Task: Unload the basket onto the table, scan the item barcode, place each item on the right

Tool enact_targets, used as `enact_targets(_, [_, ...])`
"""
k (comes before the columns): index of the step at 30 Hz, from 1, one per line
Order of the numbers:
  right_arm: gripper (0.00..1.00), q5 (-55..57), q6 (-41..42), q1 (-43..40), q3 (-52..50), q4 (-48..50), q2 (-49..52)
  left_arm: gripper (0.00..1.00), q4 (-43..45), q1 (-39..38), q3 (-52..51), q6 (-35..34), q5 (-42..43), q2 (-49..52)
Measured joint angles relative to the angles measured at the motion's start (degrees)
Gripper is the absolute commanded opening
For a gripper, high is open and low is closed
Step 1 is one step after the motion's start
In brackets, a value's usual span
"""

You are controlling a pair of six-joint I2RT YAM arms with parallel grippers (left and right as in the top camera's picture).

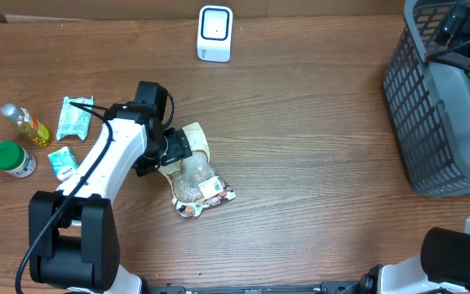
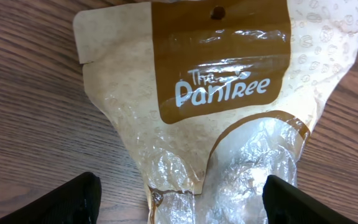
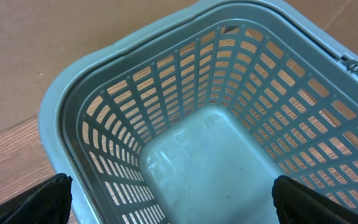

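Snack bag point(image 1: 192, 167) lies flat on the wood table point(image 1: 317, 163), cream and brown with a clear window. My left gripper point(image 2: 182, 186) sits at the bag's upper-left end. In the left wrist view its jaws are spread wide, one dark finger point(image 2: 73, 199) on each side of the clear lower part of the bag. I see no pinch on the bag, and I can't tell whether either finger touches it.

My right gripper point(image 3: 173, 186) is far right of the bag, also gaping wide and holding nothing. It hangs over the grey slotted basket point(image 3: 61, 106), and I see only the basket's bare floor.

The white scanner point(image 1: 215, 33) stands well above the bag at the table's far edge. Left of the bag is a cluster:
- a white-green packet point(image 1: 74, 118)
- a small teal packet point(image 1: 62, 163)
- a bottle of yellow liquid point(image 1: 27, 124)
- a green-lidded jar point(image 1: 12, 159)

Cardboard point(image 3: 73, 37) backs the table behind the basket.

The brown panel on the bag reads "The PanTree" in white, with a hang hole above it. A white sticker point(image 1: 213, 186) sits at the bag's lower-right end, too small to read.
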Motion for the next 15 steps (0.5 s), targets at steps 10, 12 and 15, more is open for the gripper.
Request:
enact_targets(10, [1.00,0.00,0.00,0.00,0.00,-0.02,0.00,0.83,0.33,-0.02,0.00,0.44,0.20,0.00])
enact_targets(12, [1.00,-0.02,0.00,0.00,0.00,0.00,0.00,0.75,0.44,-0.02,0.00,0.33,0.17,0.00])
enact_targets(15, [1.00,0.00,0.00,0.00,0.00,-0.02,0.00,0.66,0.44,-0.02,0.00,0.81,0.20,0.00])
